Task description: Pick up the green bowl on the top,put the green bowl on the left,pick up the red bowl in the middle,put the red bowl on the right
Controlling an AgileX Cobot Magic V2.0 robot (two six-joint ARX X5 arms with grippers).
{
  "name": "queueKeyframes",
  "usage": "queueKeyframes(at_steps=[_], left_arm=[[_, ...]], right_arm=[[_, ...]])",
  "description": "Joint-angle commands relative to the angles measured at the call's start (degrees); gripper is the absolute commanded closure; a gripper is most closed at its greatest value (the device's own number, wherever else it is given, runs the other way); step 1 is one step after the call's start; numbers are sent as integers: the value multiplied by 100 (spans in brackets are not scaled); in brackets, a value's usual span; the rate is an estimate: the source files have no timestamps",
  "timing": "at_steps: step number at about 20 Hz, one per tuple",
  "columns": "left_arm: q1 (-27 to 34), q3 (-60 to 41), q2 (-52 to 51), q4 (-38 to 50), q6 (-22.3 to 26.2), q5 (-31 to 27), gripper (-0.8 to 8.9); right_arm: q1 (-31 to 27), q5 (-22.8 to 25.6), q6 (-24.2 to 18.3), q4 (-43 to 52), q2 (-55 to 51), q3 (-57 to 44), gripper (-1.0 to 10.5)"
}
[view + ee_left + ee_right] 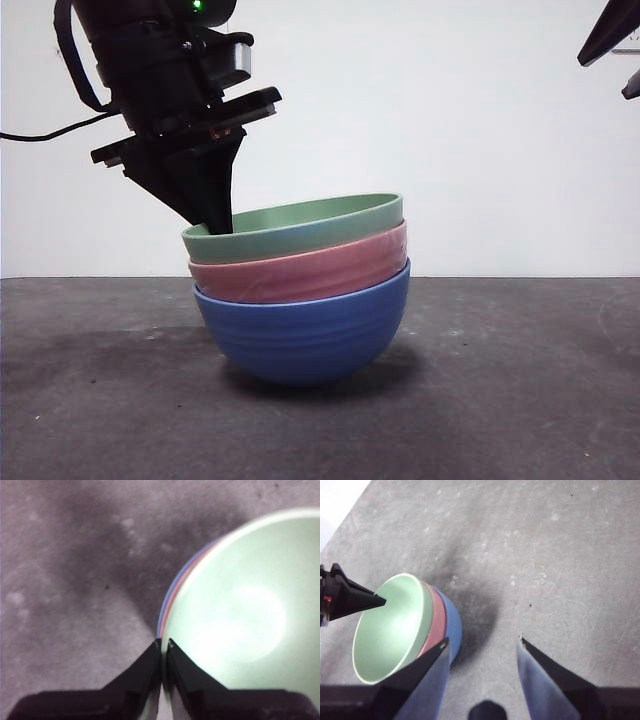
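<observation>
Green bowl is sitting on top of a stack of three, nested in the red bowl, which is itself nested in a blue bowl resting on the dark surface, roughly midway between its left and right edges in the front view. The left gripper is reaching down from the upper left, its tip meeting the green rim on the side facing the surface's left edge. The stack is leaning, with that side of the rims lower. A black tip of the right arm is waiting at the top right corner.

From the left wrist, the left gripper is pinching the green bowl at its rim: the jaws are nearly closed, one outside the wall and one inside, with only the thin rim between them. Thin arcs of red and blue are showing just outside the green edge. To do this well, the outer jaw probably needs to be clamping the green wall alone; catching the red rim too would likely lift both bowls.

From the right wrist, the right gripper is hanging partly open and empty above bare surface beside the stack, well clear. The green bowl is showing the left gripper at its rim. A straight, slow lift looks wisest, since a tilted pull may drag the red bowl along.
</observation>
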Motion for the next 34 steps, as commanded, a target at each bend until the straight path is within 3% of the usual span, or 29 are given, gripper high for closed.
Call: queueKeyframes(at_steps=[1,10,15,23,30,34], left_arm=[[-4,15,59,-57,61,-70,826],[-2,966,52,-531,72,-68,826],[57,1744,22,-1545,361,-96,826],[968,1930,-890,-2850,675,-179,823],[2041,-162,-1628,-1878,662,46,823],[2380,-1193,-1493,-688,496,310,823]], right_arm=[[11,37,-7,26,7,17,726],[11,37,-7,28,7,17,727],[11,35,-7,26,7,17,727],[11,35,-9,4,7,17,727],[11,35,-9,-13,7,17,727],[13,33,-7,-13,7,17,727]])
